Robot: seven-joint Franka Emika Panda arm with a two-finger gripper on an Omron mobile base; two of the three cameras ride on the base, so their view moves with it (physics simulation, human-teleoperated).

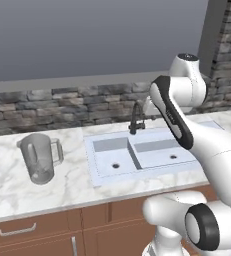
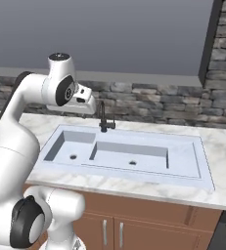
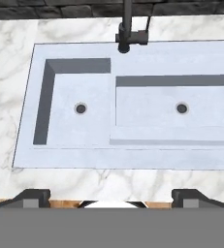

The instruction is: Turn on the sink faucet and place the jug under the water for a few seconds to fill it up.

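On the marble counter [image 1: 7, 190], the jug [image 1: 39, 157] stands upright at 9 o'clock from the sink [image 1: 142, 155], well apart. Gripper [image 3: 111, 196] jaws spread wide, grasping nothing, above the sink's front edge. Sink faucet [image 2: 103, 117] stands at the basin's 12 o'clock rim.

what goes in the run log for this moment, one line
gripper: open, empty, above sink front edge | sink faucet: untouched, no water | jug: upright on counter, left of sink
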